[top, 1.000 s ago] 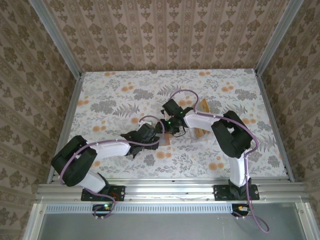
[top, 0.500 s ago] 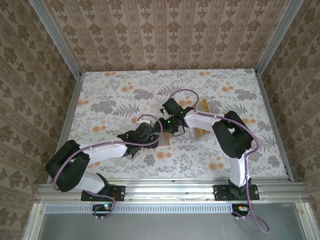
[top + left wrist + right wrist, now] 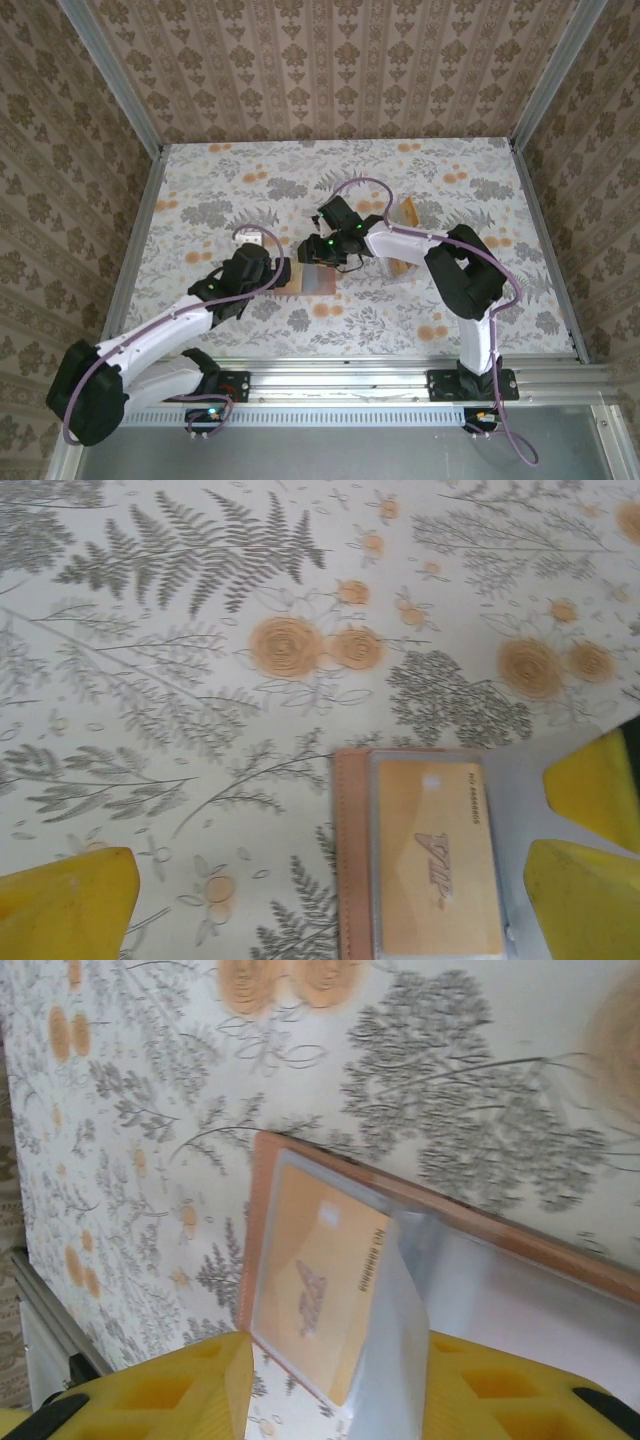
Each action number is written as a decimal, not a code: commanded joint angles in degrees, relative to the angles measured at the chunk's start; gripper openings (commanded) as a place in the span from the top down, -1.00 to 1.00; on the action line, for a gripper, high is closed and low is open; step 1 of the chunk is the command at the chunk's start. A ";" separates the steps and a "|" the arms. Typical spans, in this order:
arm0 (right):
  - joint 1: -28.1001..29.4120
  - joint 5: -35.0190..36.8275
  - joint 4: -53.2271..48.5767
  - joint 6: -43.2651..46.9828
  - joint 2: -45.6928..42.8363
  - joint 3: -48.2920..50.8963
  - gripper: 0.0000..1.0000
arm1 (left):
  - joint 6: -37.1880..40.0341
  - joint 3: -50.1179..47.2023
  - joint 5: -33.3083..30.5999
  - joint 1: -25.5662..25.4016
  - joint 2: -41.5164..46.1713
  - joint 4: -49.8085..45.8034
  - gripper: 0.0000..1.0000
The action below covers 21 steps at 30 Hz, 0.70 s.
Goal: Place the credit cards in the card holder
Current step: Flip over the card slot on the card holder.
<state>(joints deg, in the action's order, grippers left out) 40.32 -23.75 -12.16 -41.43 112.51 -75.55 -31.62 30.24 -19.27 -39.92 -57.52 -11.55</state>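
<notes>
— Card holder?
— Lying open on the floral table, between left gripper and right gripper; one credit card behind its clear window.
— Fingers?
— Left: spread wide, empty. Right: parted around a raised clear flap, not clamped.
— In the way?
— Right forearm, covering part of the loose cards.

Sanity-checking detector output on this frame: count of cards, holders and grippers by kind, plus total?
card holder: 1, lying open
credit cards: 3, one in the holder's clear pocket, two loose by the right arm, the nearer partly hidden under it
grippers: 2, left gripper and right gripper
Total: 6
</notes>
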 commanded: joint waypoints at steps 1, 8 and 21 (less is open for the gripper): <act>1.83 -0.83 -0.55 -1.58 2.89 -3.65 0.13 | -0.31 -0.96 1.14 1.54 3.00 -2.84 -1.00; 4.23 -0.16 -2.19 -2.60 7.10 -8.82 0.11 | -0.29 -2.57 2.85 4.04 6.40 -3.83 -1.00; 5.13 -0.13 -3.44 -3.90 12.44 -13.17 0.10 | -0.24 -3.96 5.70 5.76 7.94 -3.50 -1.00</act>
<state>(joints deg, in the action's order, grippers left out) 45.28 -24.01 -13.10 -44.62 124.27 -86.76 -31.66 26.94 -15.03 -34.70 -49.87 -14.66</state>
